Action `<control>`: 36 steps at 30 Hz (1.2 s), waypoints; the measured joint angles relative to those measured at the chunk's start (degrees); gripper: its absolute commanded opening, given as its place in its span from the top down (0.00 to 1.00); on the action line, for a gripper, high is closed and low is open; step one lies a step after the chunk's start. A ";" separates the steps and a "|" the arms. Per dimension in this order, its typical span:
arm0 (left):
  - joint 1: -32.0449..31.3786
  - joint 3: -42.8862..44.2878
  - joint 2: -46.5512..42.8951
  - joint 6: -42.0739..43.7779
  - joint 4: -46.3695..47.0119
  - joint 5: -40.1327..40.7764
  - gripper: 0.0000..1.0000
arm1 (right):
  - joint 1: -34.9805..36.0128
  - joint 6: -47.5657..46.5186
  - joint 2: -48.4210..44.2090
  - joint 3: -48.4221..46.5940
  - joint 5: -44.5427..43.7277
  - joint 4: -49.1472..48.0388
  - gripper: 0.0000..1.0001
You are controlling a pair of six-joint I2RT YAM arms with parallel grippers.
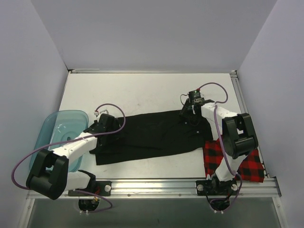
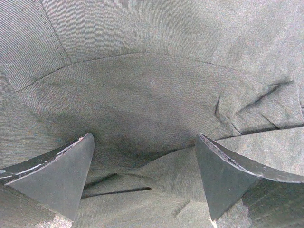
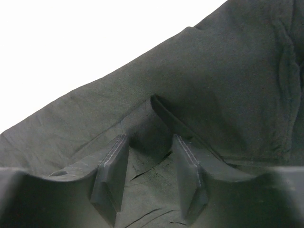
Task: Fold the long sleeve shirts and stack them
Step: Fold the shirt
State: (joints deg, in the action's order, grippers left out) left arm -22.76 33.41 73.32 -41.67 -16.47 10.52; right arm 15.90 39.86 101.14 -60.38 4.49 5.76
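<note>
Black shirt point(image 1: 152, 135) lying flat mid-table point(image 1: 142, 90), long axis running left to right; left gripper point(image 2: 143, 137) spread wide directly over its left end, right gripper point(image 3: 149, 138) narrowly parted, grasping nothing, over its right end.

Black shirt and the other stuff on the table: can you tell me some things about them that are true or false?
1. The black shirt lies spread across the middle of the table. True.
2. The red-and-black check shirt is stacked on the black shirt. False: it lies at the table's near right corner, by the right arm's base.
3. The left gripper is wide open over black cloth. True.
4. The teal plastic tub sits on the right. False: it sits at the left edge.
</note>
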 measured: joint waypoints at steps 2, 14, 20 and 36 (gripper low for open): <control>0.00 -0.13 -0.04 -0.04 0.24 0.04 0.02 | 0.09 0.24 0.02 0.00 0.00 -0.02 0.73; 0.07 -0.76 -0.48 -0.24 1.11 0.22 0.03 | -0.26 -0.11 0.00 -0.07 -1.20 -0.09 0.99; 0.37 -0.94 -0.79 -0.76 1.22 0.15 0.03 | -1.51 -0.90 0.00 -0.72 -1.99 0.66 1.00; 1.51 -1.86 -6.75 -1.44 -0.31 0.17 0.03 | -1.73 -2.60 0.00 -4.37 -3.06 1.44 0.99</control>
State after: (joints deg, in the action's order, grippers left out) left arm -21.26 31.55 66.57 -43.11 -16.78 10.70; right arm 14.17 37.26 101.14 -64.75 1.43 7.20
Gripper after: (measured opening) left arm 0.974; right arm 0.056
